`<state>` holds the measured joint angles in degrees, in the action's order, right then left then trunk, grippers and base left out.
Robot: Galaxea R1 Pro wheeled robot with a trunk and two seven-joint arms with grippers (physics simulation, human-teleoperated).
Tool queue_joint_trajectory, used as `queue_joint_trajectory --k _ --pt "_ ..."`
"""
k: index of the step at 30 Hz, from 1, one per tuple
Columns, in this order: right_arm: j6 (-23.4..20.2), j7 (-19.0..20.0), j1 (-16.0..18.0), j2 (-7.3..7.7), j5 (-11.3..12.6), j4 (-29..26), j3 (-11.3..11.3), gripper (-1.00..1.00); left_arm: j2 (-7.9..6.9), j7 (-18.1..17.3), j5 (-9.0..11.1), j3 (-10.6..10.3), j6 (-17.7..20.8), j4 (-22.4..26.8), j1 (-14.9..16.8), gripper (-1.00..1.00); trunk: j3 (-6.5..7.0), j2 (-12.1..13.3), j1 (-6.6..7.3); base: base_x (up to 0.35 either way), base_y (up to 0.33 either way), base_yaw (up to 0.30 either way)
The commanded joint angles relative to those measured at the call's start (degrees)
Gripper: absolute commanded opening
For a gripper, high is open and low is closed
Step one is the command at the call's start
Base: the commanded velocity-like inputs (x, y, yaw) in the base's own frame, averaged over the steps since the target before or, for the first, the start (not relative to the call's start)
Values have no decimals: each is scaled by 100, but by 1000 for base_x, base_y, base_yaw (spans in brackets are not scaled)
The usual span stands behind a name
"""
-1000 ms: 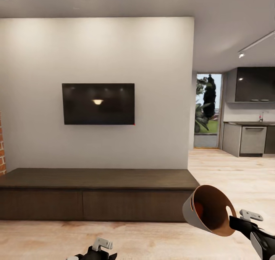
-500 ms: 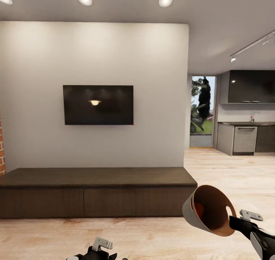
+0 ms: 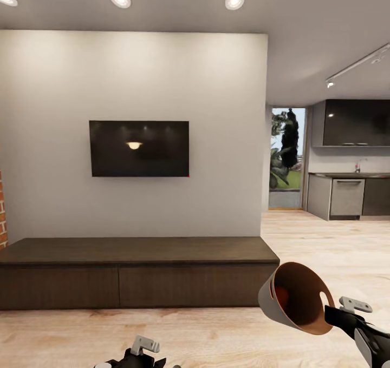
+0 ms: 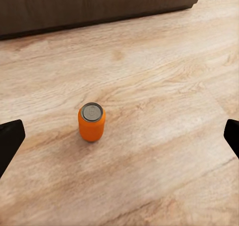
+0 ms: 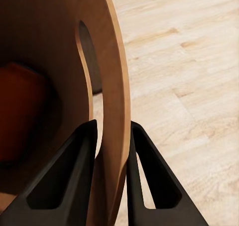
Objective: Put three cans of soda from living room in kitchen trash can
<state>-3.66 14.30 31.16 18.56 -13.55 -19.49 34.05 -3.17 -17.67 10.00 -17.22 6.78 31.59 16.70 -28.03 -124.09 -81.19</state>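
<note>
The right hand point(image 5: 112, 136) is clamped on the rim of the tilted trash can point(image 3: 295, 297), the left hand point(image 4: 119, 136) spread wide above the orange soda can point(image 4: 91, 121) standing on the floor, not yet binned.

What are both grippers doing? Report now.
Left gripper: open, fingers spread wide above the orange can, holding nothing.
Right gripper: shut on the bin wall.

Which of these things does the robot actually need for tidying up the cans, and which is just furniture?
Needed:
orange soda can, upright on the wood floor
trash can, rim clamped by the right end effector
left end effector, open above the can

Just furniture:
TV
low dark cabinet
kitchen counter
</note>
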Motion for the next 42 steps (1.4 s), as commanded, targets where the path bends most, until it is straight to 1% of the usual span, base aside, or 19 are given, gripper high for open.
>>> queue_joint_trajectory --k 1,19,28,42 --pt "-4 44 5 -1 54 -11 36 -100 0 0 1 -1 -1 0 0 100 1 -1 0 0 0 0" --pt "-1 40 5 -5 54 -5 18 -100 0 0 -1 -1 -1 -3 0 100 6 -1 0 0 0 -12" --pt "4 38 5 -2 56 -9 36 -100 5 0 -17 -1 4 -4 0 100 44 -1 0 50 33 -183" --pt "1 35 5 16 63 -11 86 -100 8 0 -21 -1 6 -4 0 100 118 -1 0 235 203 -216"
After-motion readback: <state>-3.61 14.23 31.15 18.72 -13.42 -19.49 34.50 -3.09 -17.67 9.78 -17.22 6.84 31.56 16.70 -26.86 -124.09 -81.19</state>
